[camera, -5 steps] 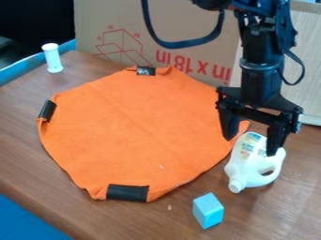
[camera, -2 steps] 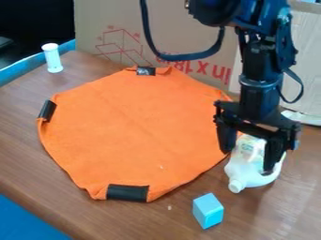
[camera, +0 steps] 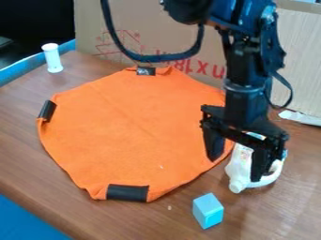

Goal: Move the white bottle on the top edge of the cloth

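I am holding my pincer (camera: pixel 235 170) open over the bottle (camera: pixel 238 169), fingers pointing down and standing apart. One finger is hanging at the edge of the cloth (camera: pixel 125 136); the other is passing in front of the bottle, and I am not able to tell whether it is making contact. The bottle is lying on the table (camera: pixel 144 220), just beside the cloth at the right of the view, its cap pointing toward the near side. The cloth is lying spread, with black strips (camera: pixel 127 192) sitting at its rim. A blue block (camera: pixel 208 211) is standing near the bottle. A white tube (camera: pixel 52 58) is standing upright beyond the cloth, to the left of a cardboard box (camera: pixel 125 23).
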Robot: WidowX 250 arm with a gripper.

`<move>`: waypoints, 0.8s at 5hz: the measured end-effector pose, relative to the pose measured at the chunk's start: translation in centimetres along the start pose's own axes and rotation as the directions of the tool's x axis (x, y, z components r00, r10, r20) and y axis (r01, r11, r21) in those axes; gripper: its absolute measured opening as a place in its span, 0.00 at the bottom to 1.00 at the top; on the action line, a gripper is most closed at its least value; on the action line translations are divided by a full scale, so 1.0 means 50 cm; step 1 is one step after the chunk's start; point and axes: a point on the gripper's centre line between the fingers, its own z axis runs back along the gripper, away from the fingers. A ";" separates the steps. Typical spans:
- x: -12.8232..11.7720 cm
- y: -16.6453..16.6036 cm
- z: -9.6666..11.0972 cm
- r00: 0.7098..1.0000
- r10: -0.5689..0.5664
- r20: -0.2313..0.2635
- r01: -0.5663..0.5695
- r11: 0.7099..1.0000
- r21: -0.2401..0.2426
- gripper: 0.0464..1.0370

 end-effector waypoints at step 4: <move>-0.030 -0.002 -0.042 1.000 0.009 -0.001 -0.009 0.999 0.033 0.90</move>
